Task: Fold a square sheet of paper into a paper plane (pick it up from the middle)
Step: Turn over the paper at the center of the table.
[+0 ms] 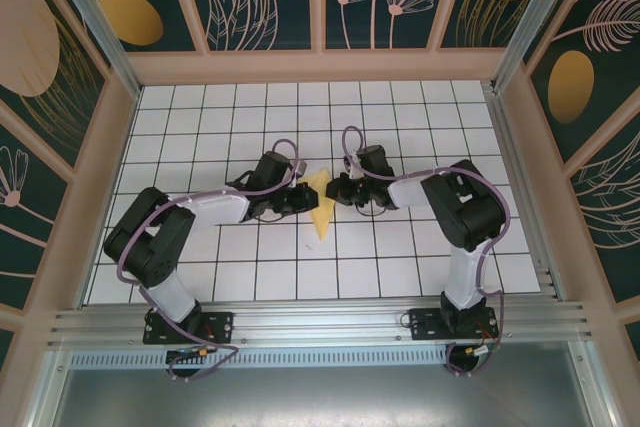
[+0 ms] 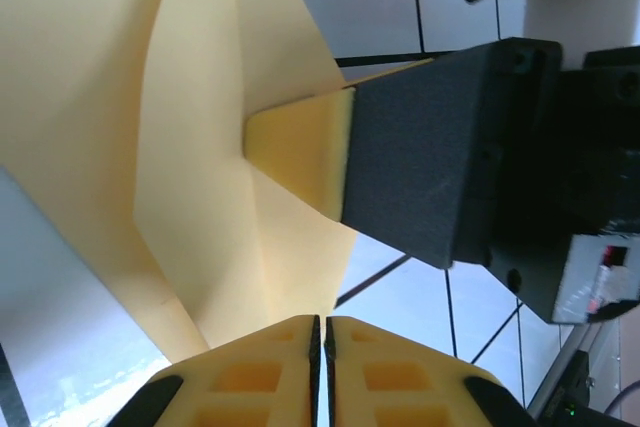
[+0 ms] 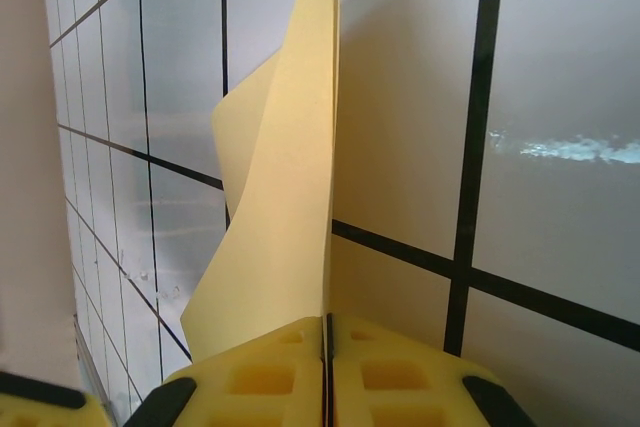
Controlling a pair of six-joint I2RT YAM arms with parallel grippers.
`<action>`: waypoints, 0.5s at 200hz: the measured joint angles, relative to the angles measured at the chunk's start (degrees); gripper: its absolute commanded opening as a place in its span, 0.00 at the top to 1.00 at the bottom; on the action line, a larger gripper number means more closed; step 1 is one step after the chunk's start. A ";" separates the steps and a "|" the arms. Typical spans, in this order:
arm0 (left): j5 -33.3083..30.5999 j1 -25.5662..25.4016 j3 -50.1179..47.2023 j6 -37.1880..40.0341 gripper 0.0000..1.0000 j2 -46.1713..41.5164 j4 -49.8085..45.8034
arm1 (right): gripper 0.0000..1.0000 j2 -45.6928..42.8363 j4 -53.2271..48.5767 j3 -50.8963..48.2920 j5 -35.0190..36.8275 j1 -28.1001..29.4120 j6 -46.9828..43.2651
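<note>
One folded yellow paper (image 1: 320,205) sits at the middle of the table (image 1: 400,277), between the two grippers, with a pointed end towards the near edge. In the top view it is a narrow, creased wedge; whether its lower tip touches the tiles I cannot tell. The left gripper (image 1: 303,197) is at its left side and the right gripper (image 1: 337,190) at its right, the two tips close together. In the left wrist view the left gripper's (image 2: 320,332) two pads are nearly shut with no paper between them, and the right gripper (image 2: 300,152) reaches in over a fold. In the right wrist view its (image 3: 327,332) pads are closed on the paper's (image 3: 285,207) edge, the layers standing upright.
</note>
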 measured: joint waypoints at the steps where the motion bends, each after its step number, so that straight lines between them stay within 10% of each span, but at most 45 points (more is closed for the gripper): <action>1: 0.00 0.00 0.00 0.00 0.90 0.09 0.02 | 0.87 0.02 -0.02 0.00 0.00 0.00 0.00; 100: -2.12 0.00 -0.76 -0.42 0.99 4.90 0.07 | 0.74 0.02 0.00 0.00 -1.60 0.09 -0.04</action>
